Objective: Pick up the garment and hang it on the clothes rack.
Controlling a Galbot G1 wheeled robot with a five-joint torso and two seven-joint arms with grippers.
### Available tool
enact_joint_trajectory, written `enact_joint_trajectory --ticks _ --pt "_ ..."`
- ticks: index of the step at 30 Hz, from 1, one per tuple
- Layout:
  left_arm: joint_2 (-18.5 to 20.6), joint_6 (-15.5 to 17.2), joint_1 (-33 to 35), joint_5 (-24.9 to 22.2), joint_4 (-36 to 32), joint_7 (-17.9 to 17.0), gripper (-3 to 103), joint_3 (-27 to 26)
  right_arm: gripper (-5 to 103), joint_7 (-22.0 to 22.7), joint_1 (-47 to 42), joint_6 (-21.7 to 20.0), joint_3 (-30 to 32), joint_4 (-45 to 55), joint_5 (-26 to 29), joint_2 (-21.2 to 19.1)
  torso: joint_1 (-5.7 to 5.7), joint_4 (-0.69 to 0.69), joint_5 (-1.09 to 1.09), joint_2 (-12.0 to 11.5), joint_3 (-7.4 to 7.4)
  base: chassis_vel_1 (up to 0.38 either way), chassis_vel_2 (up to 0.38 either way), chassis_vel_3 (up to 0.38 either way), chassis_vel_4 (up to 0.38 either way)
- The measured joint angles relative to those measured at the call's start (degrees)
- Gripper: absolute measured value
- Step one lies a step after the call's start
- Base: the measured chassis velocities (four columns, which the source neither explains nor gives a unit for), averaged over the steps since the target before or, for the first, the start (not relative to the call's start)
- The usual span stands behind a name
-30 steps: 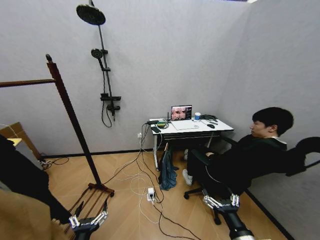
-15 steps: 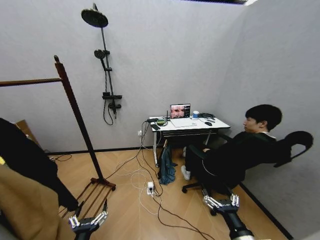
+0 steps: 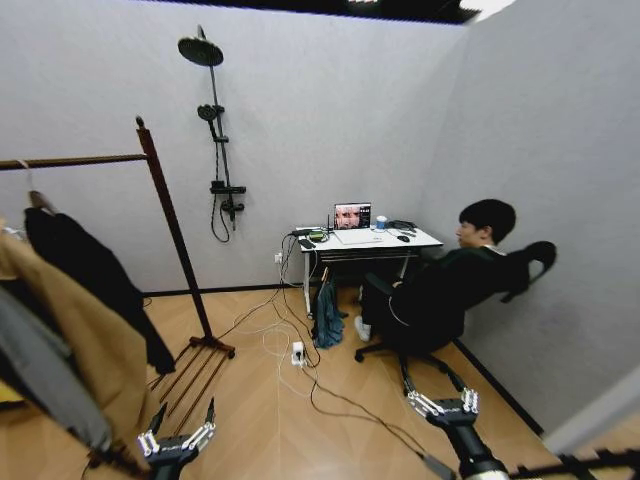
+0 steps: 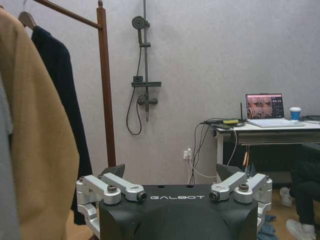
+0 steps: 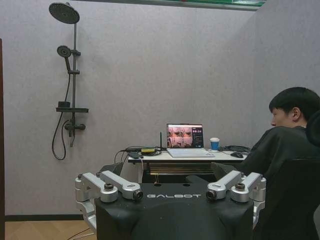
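Clothes rack [image 3: 170,215]: left part of top rail is running out of head view at the frame edge, so only one knob-topped post and part of the slatted base are showing. Base partly hidden behind hanging coats.

Garment [image 3: 95,275], long black coat, is hanging on the rack's rail w/ hanger top just visible near the rail; hook itself too small to make out. Lower hem is partly covered by tan coat [image 3: 75,335] hanging in front of it; grey garment [image 3: 35,385] is overlapping the tan one nearer the camera, cut off at frame edge. In left wrist view black coat [image 4: 62,110] is showing as a narrow dark strip btwn tan coat [image 4: 37,145] and the red-brown post [image 4: 105,85].

Left gripper [image 3: 177,440] is sitting low at bottom of head view, jaws spread wide, holding nothing, touching nothing; near the rack base, apart from the coats. Right gripper [image 3: 441,405] likewise low, jaws spread wide, empty, over bare wood floor [image 3: 270,420]. Both: silver metal linkage fingers on black housing.

Textures: rack is dark polished wood, round rail; black coat plain matte fabric; tan coat soft, heavy-looking.
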Motion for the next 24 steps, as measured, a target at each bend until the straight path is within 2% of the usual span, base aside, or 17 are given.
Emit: enact_joint_trajectory --ticks 1,2,3,4,9,16,24 --pt "0.00 0.00 0.00 0.00 -0.01 0.03 100 0.00 99 0.00 -0.01 0.00 0.00 -0.01 0.00 0.00 -0.02 -0.03 0.11 0.01 -0.01 0.300 -0.268 -0.326 0.257" --pt "0.00 0.00 0.00 0.00 -0.01 0.03 100 0.00 99 0.00 -0.01 0.00 0.00 -0.01 0.00 0.00 -0.02 -0.03 0.11 0.01 -0.01 0.300 -0.268 -0.326 0.257" --pt "0.00 0.00 0.00 0.00 0.00 -0.01 100 -0.02 99 0.00 0.00 0.00 -0.01 0.00 0.00 0.00 -0.01 0.02 -0.02 0.01 -0.01 0.160 -0.158 -0.264 0.228" --pt "0.01 0.00 0.00 0.00 0.00 -0.04 100 -0.05 99 -0.01 0.00 0.00 -0.01 0.00 0.00 0.00 -0.01 0.02 -0.03 0.01 0.00 0.160 0.018 -0.100 0.228" --pt "0.00 0.00 -0.01 0.00 0.00 0.03 100 0.02 99 0.00 0.00 0.00 0.01 0.00 0.00 0.00 0.04 -0.03 0.05 -0.03 0.03 0.001 -0.015 -0.066 0.047" --pt "0.00 0.00 -0.02 0.00 0.00 0.02 100 0.01 99 0.00 0.05 0.00 0.00 0.00 0.00 0.00 0.14 0.01 0.03 -0.07 0.05 -0.025 0.025 0.053 -0.006" --pt "0.01 0.00 -0.01 0.00 0.00 0.01 100 0.00 99 0.00 0.02 0.00 0.00 0.01 0.00 0.00 0.05 -0.01 0.04 -0.03 0.02 0.143 -0.120 -0.128 0.113"
